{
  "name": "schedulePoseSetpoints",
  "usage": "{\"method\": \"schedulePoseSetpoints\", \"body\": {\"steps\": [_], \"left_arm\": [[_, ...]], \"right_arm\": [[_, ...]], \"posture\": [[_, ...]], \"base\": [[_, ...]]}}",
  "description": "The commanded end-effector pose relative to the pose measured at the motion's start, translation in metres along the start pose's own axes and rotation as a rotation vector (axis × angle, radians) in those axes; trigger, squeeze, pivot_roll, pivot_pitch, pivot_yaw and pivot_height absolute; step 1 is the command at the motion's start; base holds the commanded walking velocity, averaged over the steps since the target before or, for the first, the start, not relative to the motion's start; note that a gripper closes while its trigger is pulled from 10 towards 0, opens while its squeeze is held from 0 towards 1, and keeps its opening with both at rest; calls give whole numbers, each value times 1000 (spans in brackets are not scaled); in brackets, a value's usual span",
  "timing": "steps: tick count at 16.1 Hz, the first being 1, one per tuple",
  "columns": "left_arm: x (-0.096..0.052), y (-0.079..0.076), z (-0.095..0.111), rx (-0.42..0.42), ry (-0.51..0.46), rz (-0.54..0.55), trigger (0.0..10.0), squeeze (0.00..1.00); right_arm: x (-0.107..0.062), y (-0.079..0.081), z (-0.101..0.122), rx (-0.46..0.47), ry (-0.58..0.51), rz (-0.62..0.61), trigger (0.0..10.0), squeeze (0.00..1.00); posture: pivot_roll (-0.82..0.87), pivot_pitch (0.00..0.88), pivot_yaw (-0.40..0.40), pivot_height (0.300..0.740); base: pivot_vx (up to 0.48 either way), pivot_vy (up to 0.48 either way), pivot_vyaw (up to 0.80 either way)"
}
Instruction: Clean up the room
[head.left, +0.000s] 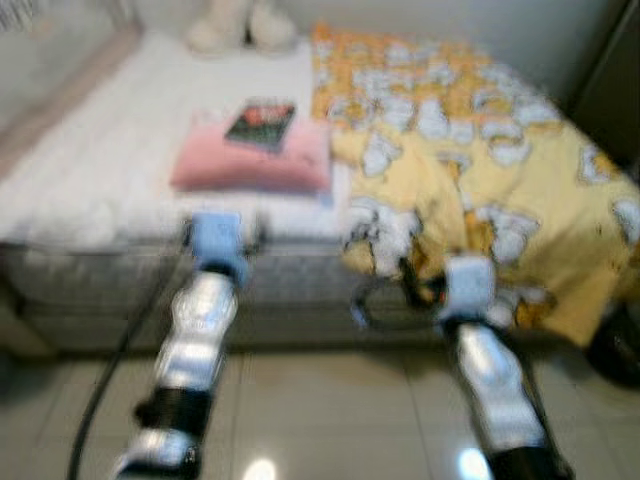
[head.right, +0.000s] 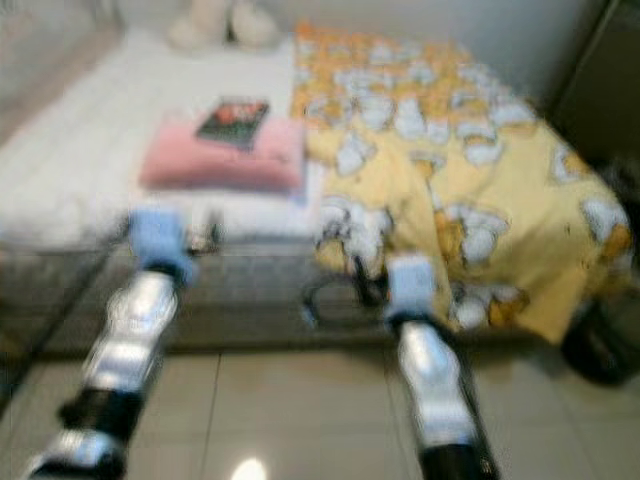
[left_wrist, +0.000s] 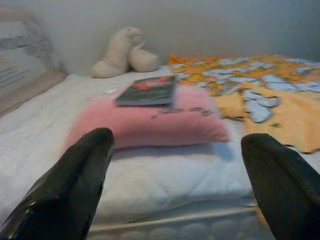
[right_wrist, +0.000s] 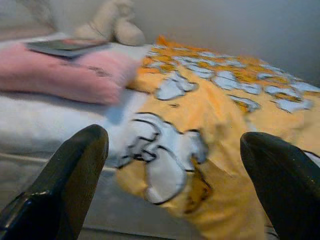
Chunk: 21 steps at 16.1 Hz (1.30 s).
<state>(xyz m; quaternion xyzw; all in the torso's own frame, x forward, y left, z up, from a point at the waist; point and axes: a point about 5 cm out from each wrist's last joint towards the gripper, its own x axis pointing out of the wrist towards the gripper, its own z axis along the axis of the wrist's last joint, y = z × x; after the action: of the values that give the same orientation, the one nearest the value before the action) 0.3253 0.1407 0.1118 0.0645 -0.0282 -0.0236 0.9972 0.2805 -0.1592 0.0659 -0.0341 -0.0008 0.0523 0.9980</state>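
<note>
Book (head.left: 260, 125) lies flat on pink pillow (head.left: 250, 160), mid-bed (head.left: 90, 190). Left gripper (left_wrist: 175, 185) and right gripper (right_wrist: 175, 185) both spread wide, empty, short of the bed edge. Book looks light, stiff; pinch an overhanging edge. Blanket (head.left: 480, 190) soft, bunches.

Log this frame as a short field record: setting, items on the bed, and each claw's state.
setting: bed seen from tiled floor, views blurred
pillow: pink pillow on the white mattress
book: dark book lying on the pillow
blanket: yellow patterned blanket draped over the bed's right side
plush: pale soft toy by the wall
left claw: open, facing the pillow
right claw: open, facing the blanket
</note>
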Motion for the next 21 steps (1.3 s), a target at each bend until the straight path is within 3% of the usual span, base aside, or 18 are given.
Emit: {"method": "schedulePoseSetpoints", "body": {"steps": [1,12,21], "left_arm": [[3,8,4,7,-10,19,10000,0],[4,7,5,-20,-21,28,10000,0],[9,19,7,-70,-5,90,10000,0]], "right_arm": [[5,4,6,12,-24,5,10000,0],[4,-5,6,17,-25,-32,10000,0],[6,-5,17,40,-59,-38,10000,0]], "posture": [[-22,0,-18,740],[-17,0,-21,740],[-18,0,-22,740]], "base": [[480,0,0],[478,0,0],[456,0,0]]}}
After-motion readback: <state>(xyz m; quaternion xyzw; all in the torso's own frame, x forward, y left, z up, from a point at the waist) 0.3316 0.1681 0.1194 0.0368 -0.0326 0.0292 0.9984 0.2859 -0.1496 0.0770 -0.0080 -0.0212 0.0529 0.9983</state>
